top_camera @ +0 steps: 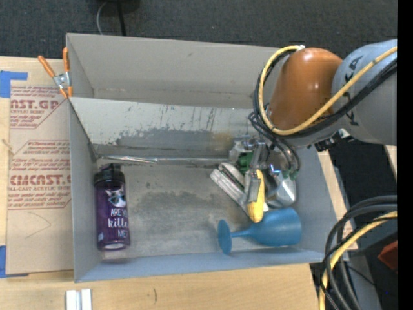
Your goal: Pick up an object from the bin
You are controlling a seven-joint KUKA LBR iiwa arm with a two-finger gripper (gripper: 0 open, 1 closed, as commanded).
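In the camera view, the grey metal bin [193,57] holds 1 thing on its left side and a small cluster on its right. The arm comes in from the right, its wrist under a rounded orange cover [303,86] looped by yellow-and-black cables [271,70]. The gripper [263,173] hangs low over the right part of the bin floor, close to the back wall. Its metal parts blend with the clutter beneath, so I cannot tell whether the jaws stand wide or narrow, or whether they hold anything. Directly at the gripper lies a long yellow piece [256,202], pointing toward the near wall with its lower end touching a blue plastic goblet [268,230]. The goblet lies on its side along the near wall, bowl to the right and foot to the left. Just left of the yellow piece sits a flat grey ribbed thing [226,179], tilted on a diagonal. A small green thing [244,160] shows behind it near the back wall, and a shiny silver rounded piece [284,191] lies just right of the yellow one. Well apart from all these, a purple bottle [111,212] with a black cap lies against the left wall, cap toward the back.
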